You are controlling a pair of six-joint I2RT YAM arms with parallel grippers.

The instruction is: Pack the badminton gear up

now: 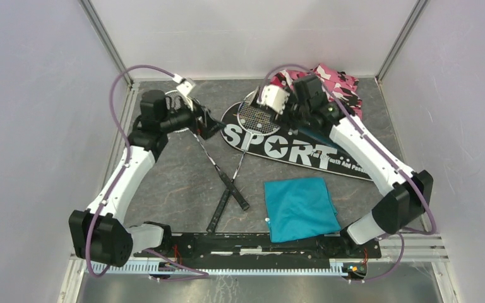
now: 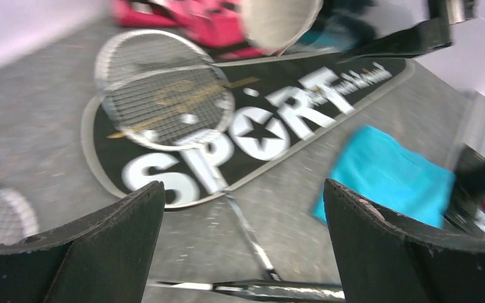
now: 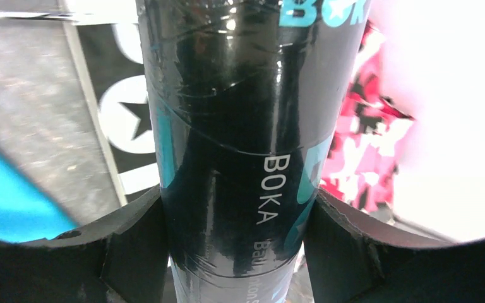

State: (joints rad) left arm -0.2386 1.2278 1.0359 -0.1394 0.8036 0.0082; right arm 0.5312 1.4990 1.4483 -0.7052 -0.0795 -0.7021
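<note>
Tube (image 3: 240,126) in right end effector (image 3: 235,230)

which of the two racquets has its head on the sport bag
The right-hand racquet: its head rests on the wide end of the SPORT bag. The other racquet has its head on the table left of it.

Two racquets (image 1: 253,117) (image 1: 237,195), one tube (image 3: 240,158), one bag (image 1: 290,149)

The dark grey mottled table (image 1: 164,183) carries a black "SPORT" racquet bag (image 1: 290,148) just right of the left gripper (image 1: 209,124). Two crossed racquets (image 1: 229,183) lie from that gripper toward the arm bases. A teal cloth (image 1: 300,208) lies farther right, and pink-black camouflage fabric (image 1: 344,85) beyond the bag.
</note>
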